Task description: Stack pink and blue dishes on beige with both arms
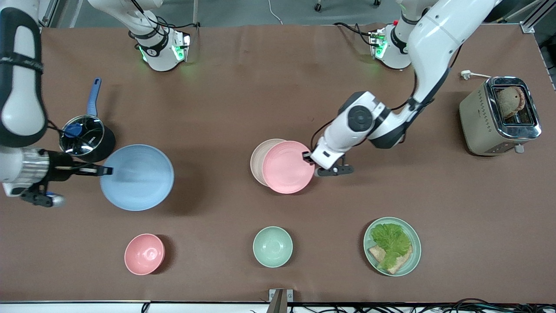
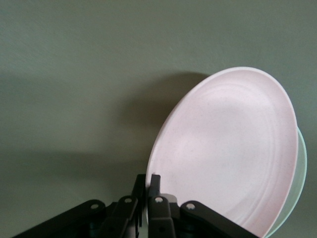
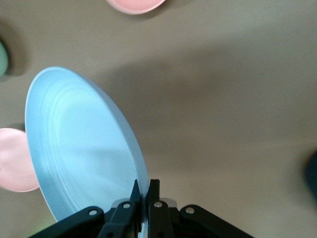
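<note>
Gripping round matte plates: left gripper (image 1: 309, 156) pink plate (image 1: 286, 167), right gripper (image 1: 105, 171) blue plate (image 1: 139, 177).

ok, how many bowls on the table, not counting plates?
2. The pink bowl sits toward the right arm's end of the table, nearer the front camera than the blue plate. The mint-green bowl sits mid-table, nearer the camera than the pink plate. None look hidden.

Brown-covered table (image 1: 243, 87), grey floor (image 1: 243, 11)

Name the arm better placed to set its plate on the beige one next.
Left. The left gripper holds the pink plate already over the beige plate; the right gripper holds the blue plate toward the right arm's end.
</note>
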`<state>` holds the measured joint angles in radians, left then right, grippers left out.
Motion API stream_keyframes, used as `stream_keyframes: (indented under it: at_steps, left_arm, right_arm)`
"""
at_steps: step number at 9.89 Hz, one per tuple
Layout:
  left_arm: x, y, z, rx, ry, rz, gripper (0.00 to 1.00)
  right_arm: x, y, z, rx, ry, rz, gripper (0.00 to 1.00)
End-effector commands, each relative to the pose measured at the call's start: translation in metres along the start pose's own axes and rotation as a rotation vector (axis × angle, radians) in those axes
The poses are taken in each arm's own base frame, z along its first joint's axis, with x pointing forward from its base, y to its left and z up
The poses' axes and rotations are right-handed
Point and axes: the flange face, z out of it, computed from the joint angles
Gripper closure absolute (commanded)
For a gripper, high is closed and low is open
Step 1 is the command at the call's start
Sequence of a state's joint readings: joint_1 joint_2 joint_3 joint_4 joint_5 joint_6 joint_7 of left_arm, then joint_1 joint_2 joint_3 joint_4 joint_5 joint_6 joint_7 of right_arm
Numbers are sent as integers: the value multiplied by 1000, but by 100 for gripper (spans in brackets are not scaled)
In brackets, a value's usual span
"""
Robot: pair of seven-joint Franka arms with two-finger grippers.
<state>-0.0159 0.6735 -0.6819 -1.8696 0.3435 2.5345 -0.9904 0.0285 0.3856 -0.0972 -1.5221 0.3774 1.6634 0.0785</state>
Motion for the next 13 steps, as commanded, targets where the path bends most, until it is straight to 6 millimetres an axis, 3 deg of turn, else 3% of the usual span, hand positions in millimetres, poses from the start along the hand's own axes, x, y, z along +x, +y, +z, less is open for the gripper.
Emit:
stream_keyframes:
  at_steps: [1,2,3,4,5,7,10,13]
  left_arm:
    - [-14,11,20,23,5,-22,94]
    - [-20,14,19,38,0,-40,69]
    - [-28,20,16,50,-7,-39,30]
    - [-32,16,10,110,-5,-15,9]
    - [-38,8,-3,183,-4,26,0]
    - [-34,-6,-45,312,31,93,0]
    - [33,-63,-121,304,86,110,0]
    - [85,-135,-216,259,142,161,0]
  right_arm:
    - [-38,-37,28,-5,20,25,99]
    - [-50,-55,43,-7,11,13,99]
    - [-59,-71,59,-10,-12,9,99]
    - [-70,-94,72,-14,-35,8,99]
    - [-81,-117,90,-19,-51,17,99]
    - [-97,-146,130,-8,-45,19,99]
    - [-119,-204,202,45,28,28,99]
    - [-118,-227,263,83,76,33,99]
